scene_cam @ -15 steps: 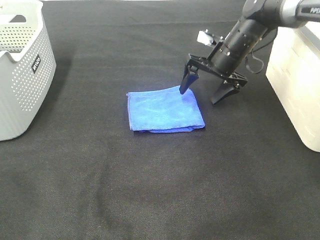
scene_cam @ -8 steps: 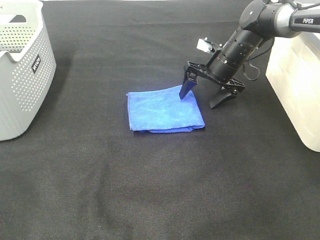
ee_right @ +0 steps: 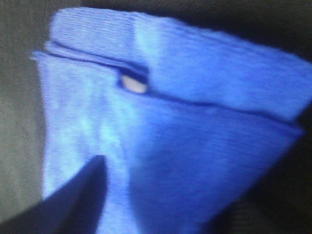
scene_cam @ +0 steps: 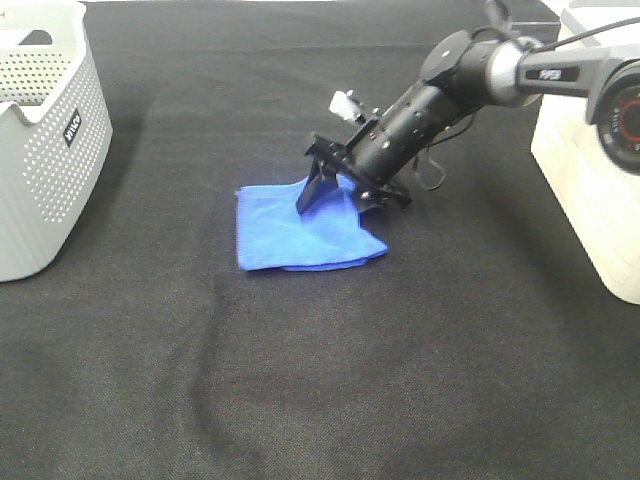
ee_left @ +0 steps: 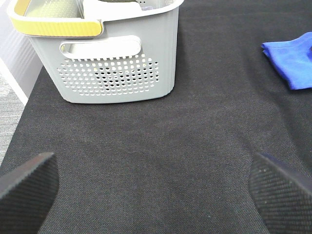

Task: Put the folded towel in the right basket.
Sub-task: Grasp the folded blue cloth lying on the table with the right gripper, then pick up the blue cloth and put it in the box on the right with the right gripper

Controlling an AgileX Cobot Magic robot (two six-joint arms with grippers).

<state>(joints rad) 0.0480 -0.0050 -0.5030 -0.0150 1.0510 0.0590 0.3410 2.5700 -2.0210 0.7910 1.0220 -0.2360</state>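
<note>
Blue terry cloth, folded into a flat pad of several layers: the towel [scene_cam: 290, 230] lies on the black counter [scene_cam: 300, 380] at the middle of the exterior frame, well apart from both baskets. It should be light, soft and limp, with no stiffness of its own. Lifted by one point, it will likely sag and the folds may fall open. It is not slippery or fragile, so a firm squeeze does it no harm.

The right pincer [scene_cam: 345, 205] is down at the towel's upper right corner, jaws spread and not yet closed. One dark finger [ee_right: 73, 204] rests on the cloth. The other is at the right edge, though whether it sits on the cloth or just off it is hard to tell. The wrist view shows stacked fold lines, so the best hold is probably across that thick folded edge, catching all the layers at once.

The left pincer [ee_left: 156, 195] hangs wide and empty near the grey basket [ee_left: 117, 63]. The white right basket [scene_cam: 590, 180] stands at the right edge of the exterior frame.
</note>
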